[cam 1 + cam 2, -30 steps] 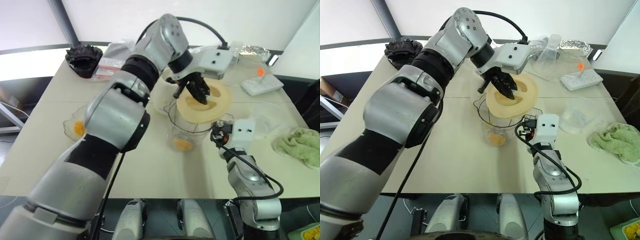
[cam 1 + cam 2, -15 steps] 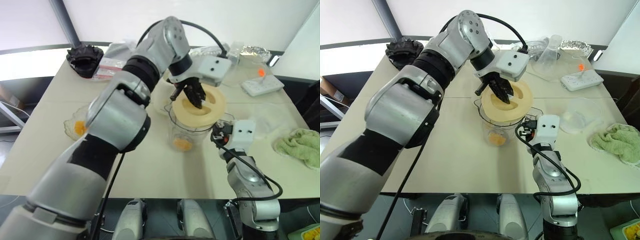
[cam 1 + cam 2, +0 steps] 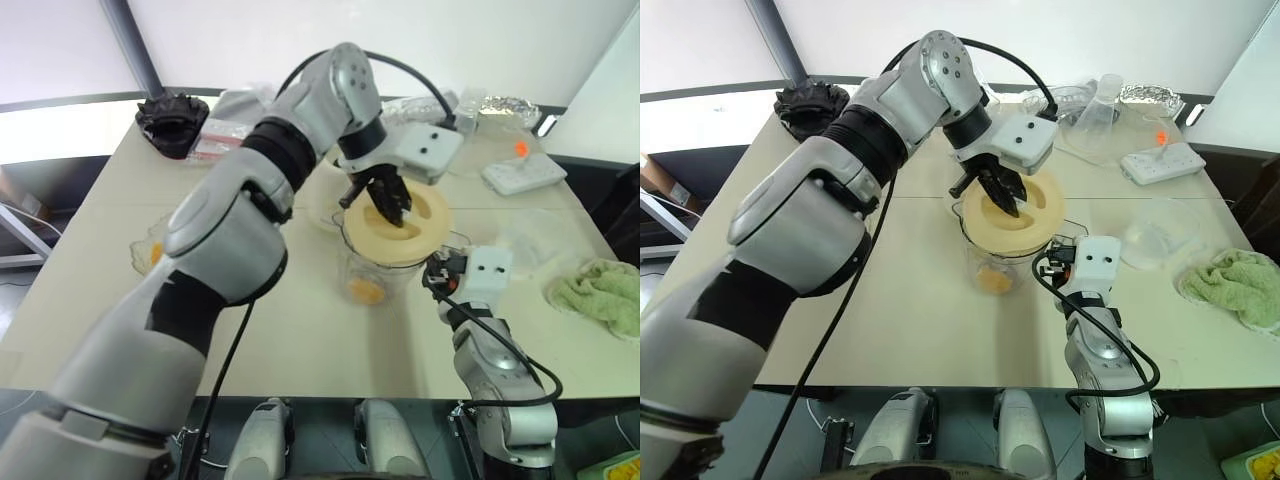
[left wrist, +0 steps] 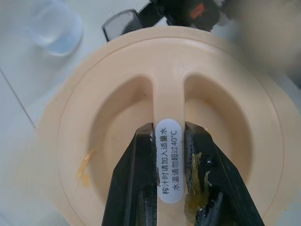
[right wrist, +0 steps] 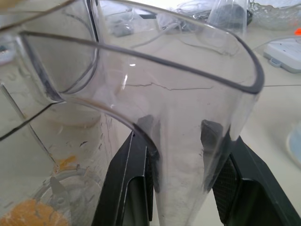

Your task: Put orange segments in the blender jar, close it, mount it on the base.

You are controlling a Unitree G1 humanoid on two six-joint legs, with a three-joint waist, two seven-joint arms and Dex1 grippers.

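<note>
Mid-tabletop: left gripper (image 4: 170, 188) clamped on the ridge of the cream lid (image 3: 398, 228) atop the jar (image 3: 1000, 262), segments (image 3: 364, 290) inside; right gripper (image 5: 181, 155) clamped on the jar's handle.

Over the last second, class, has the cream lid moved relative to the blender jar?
Yes. The lid, pinched by the left pincer, has come down from a tilt to lie nearly flat on the rim of the blender jar.

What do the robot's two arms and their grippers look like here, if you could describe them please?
Both arms have silver-grey shells with black joint bands. The left gripper and right gripper have two black fingers each, on a white boxy wrist housing. A black cable loops over the left arm to its wrist; another trails from the right wrist, which carries a small red-orange part.
</note>
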